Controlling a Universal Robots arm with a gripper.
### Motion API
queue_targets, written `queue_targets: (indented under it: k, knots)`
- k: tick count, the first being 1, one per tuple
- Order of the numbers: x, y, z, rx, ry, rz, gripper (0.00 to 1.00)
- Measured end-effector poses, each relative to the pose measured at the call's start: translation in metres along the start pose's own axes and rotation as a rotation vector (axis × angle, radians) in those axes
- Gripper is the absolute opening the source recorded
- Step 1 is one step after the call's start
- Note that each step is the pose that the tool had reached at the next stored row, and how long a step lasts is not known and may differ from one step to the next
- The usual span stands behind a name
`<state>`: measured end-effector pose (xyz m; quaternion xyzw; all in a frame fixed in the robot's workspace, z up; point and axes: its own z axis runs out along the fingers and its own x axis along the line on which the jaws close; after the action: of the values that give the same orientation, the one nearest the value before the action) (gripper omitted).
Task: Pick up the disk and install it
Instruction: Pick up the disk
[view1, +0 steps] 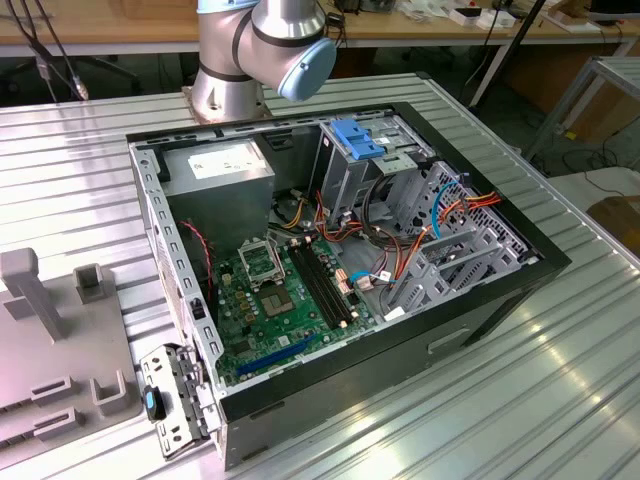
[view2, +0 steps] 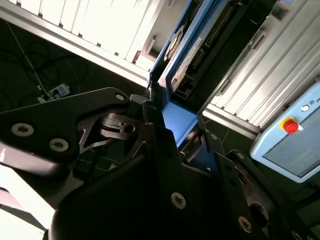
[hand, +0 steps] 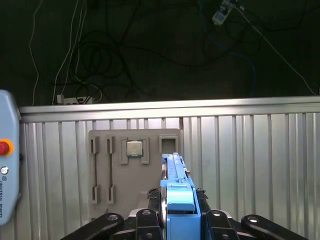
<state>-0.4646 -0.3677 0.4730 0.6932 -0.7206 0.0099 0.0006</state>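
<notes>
pickup done: end effector (hand: 178, 217) clamped on disk (hand: 175, 175), blue rail edge-on, held above ribbed bench (hand: 250, 150). install left: drive cage (view1: 445, 235) in open computer case (view1: 180, 290) looks unfilled.

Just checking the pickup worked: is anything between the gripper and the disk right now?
Nothing visible stands between them. In the first wrist view the gripper is shut on the disk, with the jaws clamped on either side of its blue-railed edge, above the ribbed metal table.
</notes>
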Motion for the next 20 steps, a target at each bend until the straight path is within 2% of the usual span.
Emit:
queue_targets:
  k: [11, 20]
  knots:
    - [0.0003, -0.0003, -0.0175, 0.0001, 0.0058, 0.0, 0.37]
    - [0.0006, -0.0005, -0.039, 0.0002, 0.0087, 0.0, 0.37]
